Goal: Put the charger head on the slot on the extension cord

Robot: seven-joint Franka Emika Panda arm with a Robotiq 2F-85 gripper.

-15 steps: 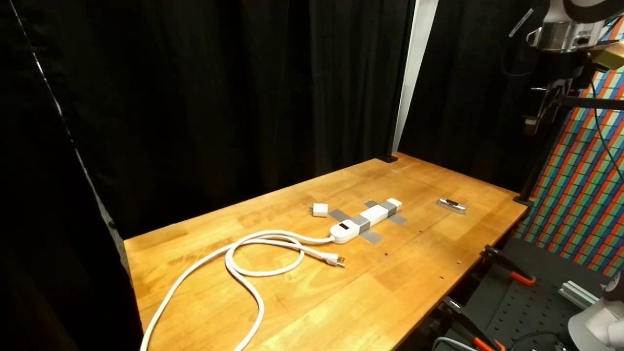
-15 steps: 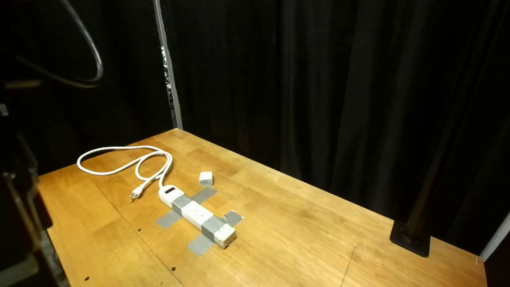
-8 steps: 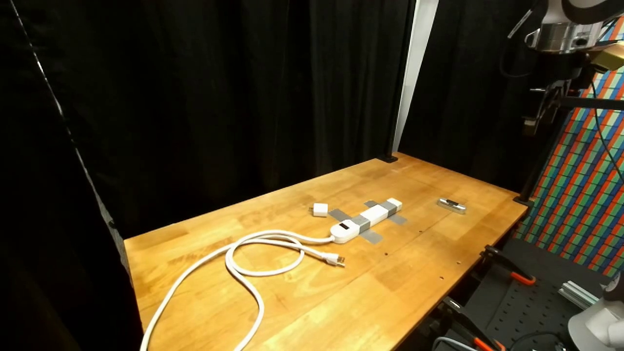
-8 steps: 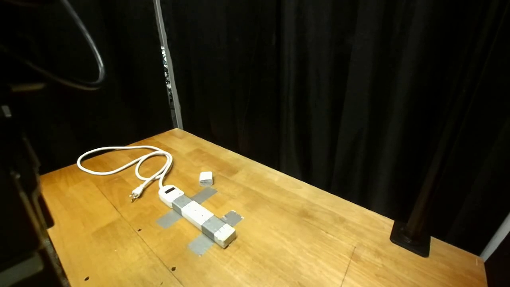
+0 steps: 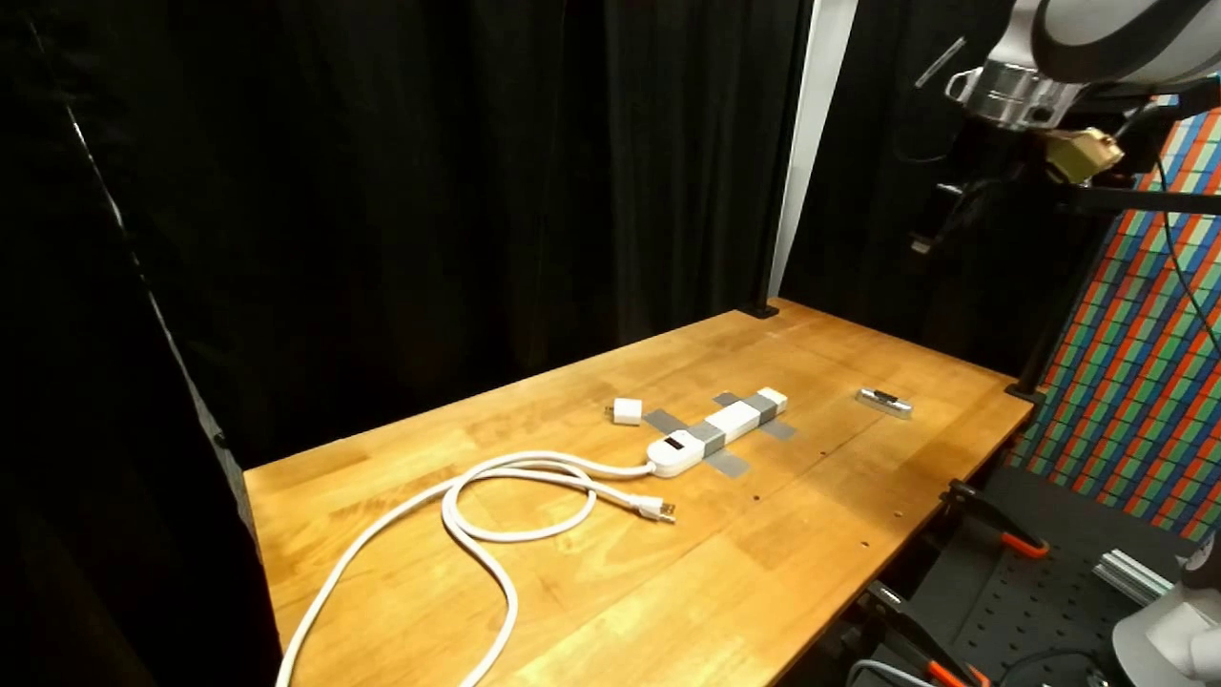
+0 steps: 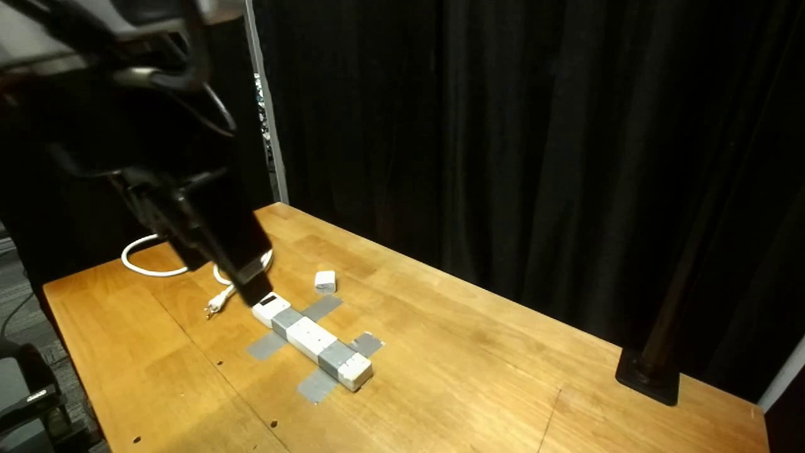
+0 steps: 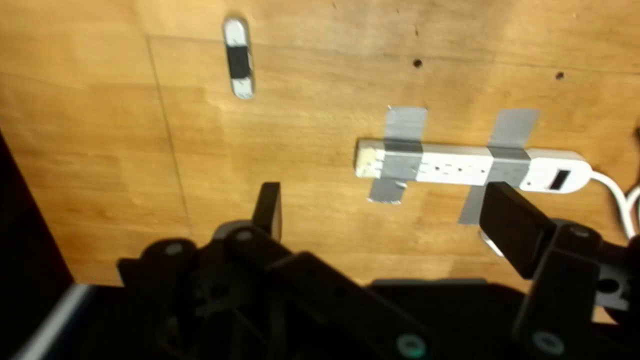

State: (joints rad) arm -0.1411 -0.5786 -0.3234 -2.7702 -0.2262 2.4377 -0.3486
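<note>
The charger head (image 5: 627,411) is a small white cube lying on the wooden table, beside the taped-down extension cord (image 5: 734,420). Both also show in an exterior view, the charger head (image 6: 325,281) and the white-and-grey strip (image 6: 311,338). In the wrist view the strip (image 7: 452,166) lies beyond the fingers, with some slots showing between tape bands. There only a sliver of the charger head (image 7: 492,245) shows, mostly hidden behind the right-hand finger. My gripper (image 7: 387,215) is wide open and empty, high above the table; it shows dark in an exterior view (image 5: 925,243).
The strip's white cable (image 5: 534,456) loops on the table and ends in a plug (image 5: 653,508). A small silver-and-black object (image 5: 884,403) lies apart from the strip. Orange-tipped clamps (image 5: 992,520) grip the table edge. A black post base (image 6: 648,377) stands at a table edge.
My arm and gripper have moved in over the table, leftward in one exterior picture and rightward into the other. The gripper now covers part of the cable there. The table objects have not moved.
</note>
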